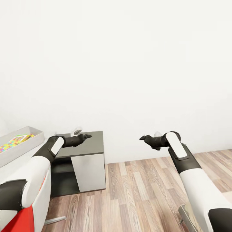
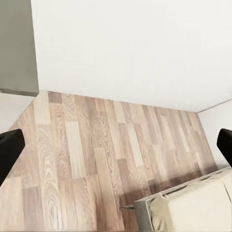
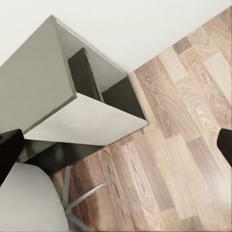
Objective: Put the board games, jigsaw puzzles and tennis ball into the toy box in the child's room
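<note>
White wall ahead; toy box [image 1: 37, 137] on table [image 1: 14, 162] holds puzzle [image 1: 13, 142], no legible print; left gripper [image 1: 84, 137] and right gripper [image 1: 143, 138] both spread, empty.

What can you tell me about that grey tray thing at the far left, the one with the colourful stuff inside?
The toy box is a shallow, pale grey, lidless bin with outward-sloping sides, looking like smooth plastic. It sits flat on the pale table at the head view's left edge, which cuts part of it off. Inside lies a jigsaw puzzle of yellow, green, pink and blue pieces, with a printed board game beside it. Neither arm touches it.
</note>
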{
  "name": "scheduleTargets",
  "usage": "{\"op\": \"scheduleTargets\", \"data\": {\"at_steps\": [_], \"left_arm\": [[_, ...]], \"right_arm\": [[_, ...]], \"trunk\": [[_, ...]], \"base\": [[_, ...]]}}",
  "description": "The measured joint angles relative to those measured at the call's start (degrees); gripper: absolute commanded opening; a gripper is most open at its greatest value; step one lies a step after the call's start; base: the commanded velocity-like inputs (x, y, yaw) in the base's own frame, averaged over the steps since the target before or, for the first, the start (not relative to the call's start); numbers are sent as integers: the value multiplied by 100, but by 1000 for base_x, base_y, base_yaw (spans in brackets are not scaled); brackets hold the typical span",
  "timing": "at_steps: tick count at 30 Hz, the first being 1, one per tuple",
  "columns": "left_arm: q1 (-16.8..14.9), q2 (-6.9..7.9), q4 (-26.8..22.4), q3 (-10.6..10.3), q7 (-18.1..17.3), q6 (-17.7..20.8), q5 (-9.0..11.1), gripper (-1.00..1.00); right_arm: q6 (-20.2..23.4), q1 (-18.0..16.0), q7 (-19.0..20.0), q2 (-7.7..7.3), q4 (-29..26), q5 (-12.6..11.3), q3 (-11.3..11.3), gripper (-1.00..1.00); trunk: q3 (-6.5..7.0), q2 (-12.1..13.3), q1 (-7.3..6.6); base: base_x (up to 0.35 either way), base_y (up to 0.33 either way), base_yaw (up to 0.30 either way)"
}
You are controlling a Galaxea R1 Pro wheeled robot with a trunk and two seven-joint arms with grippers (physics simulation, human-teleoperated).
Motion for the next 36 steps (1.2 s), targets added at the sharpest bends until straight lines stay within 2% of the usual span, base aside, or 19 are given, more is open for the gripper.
{"op": "scheduleTargets", "data": {"at_steps": [5, 7, 9, 11, 12, 14, 16, 24, 36], "left_arm": [[37, -119, 312, -70, 459, -507, -16, 100], [85, -147, 410, -82, 565, -698, -22, 100], [167, -165, 472, -94, 627, -826, -22, 100], [195, -168, 486, -97, 634, -863, -19, 100], [223, -156, 495, -100, 625, -897, -17, 100], [264, -145, 502, -101, 616, -919, -13, 100], [311, -147, 492, -102, 613, -927, -12, 100], [424, -166, 465, -102, 611, -934, -13, 100], [449, -182, 465, -110, 645, -933, -15, 100]], "right_arm": [[-534, 12, 17, 10, 437, 527, 201, 100], [-804, 16, 76, 12, 668, 735, 392, 100], [-1113, 19, 260, 14, 1007, 926, 722, 100], [-1249, 19, 377, 14, 1158, 980, 883, 100], [-1421, 20, 548, 15, 1319, 1020, 1102, 100], [-1632, 23, 728, 15, 1428, 1046, 1343, 100], [-1751, 26, 812, 15, 1465, 1043, 1446, 100], [-2003, 103, 903, 15, 1533, 1018, 1545, 100], [-2053, 232, 916, 15, 1637, 1052, 1553, 100]], "trunk": [[0, -1, 0], [0, 0, 0], [0, 0, 0], [0, -1, 0], [0, 0, 0], [0, -1, 0], [0, -1, 1], [0, -2, 1], [1, -1, 0]], "base": [[0, 0, 0], [0, 0, 0], [0, 0, 0], [0, 0, 0], [0, 0, 0], [-4, 0, 0], [-104, 0, 0], [-199, 0, 0], [-78, 0, 0]]}}
